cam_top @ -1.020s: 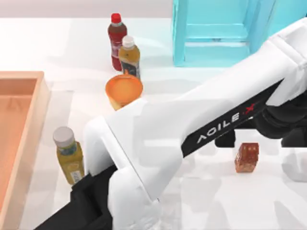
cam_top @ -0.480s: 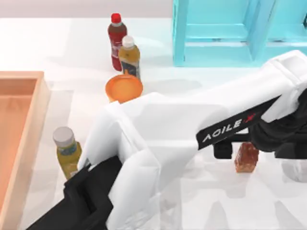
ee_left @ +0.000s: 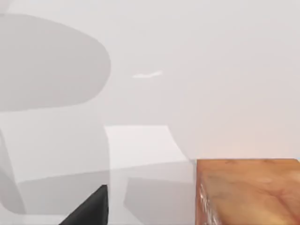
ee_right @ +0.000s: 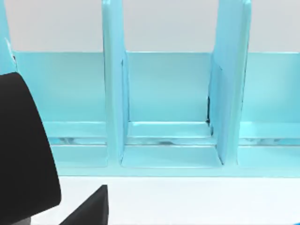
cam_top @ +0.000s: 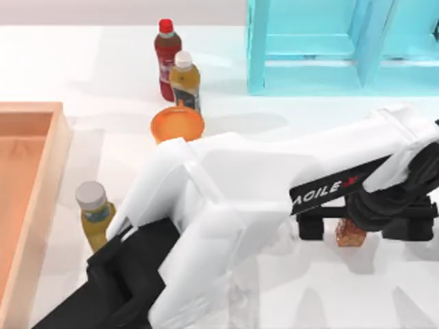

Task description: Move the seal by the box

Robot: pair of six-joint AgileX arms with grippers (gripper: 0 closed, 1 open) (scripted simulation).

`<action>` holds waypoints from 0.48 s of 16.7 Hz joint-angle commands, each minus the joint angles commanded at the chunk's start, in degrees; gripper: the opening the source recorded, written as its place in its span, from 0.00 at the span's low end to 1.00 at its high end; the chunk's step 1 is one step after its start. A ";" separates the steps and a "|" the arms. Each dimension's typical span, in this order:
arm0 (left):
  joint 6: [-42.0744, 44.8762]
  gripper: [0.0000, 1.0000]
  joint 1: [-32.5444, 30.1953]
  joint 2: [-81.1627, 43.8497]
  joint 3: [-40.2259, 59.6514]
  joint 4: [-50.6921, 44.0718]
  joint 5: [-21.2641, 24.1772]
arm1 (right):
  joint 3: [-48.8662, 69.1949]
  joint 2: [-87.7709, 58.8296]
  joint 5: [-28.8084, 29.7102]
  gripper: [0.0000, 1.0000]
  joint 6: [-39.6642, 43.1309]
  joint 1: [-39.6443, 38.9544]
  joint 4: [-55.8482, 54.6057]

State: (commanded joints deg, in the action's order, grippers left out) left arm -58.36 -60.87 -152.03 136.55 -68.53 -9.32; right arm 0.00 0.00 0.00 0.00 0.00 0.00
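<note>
The seal (cam_top: 350, 234), a small glossy reddish-brown block, stands upright on the white surface (cam_top: 288, 110) at the right side, well apart from the wooden box (cam_top: 63, 157) at the left edge. The left gripper (cam_top: 357, 223) is lowered over the seal, its fingers spread wide with one on each side and neither seen to touch it. In the left wrist view the seal (ee_left: 248, 192) is seen close by. The seal is judged rigid, compact and fairly light, but its polished faces may be slippery. It is best gripped low on two flat opposite sides, below the lumpy top. The right gripper (ee_right: 89, 208) is parked facing the blue cabinet (ee_right: 168, 103); whether it is spread or closed cannot be told.
</note>
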 joint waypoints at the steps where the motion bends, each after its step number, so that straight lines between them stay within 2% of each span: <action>1: 0.00 1.00 0.00 0.00 0.00 0.00 0.00 | 0.00 0.00 0.00 1.00 0.00 0.00 0.00; 8: 0.00 0.47 0.00 0.00 0.00 0.00 0.00 | 0.00 0.00 0.00 1.00 0.00 0.00 0.00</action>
State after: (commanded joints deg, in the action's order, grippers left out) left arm -58.36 -60.87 -152.03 136.55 -68.53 -9.32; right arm 0.00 0.00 0.00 0.00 0.00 0.00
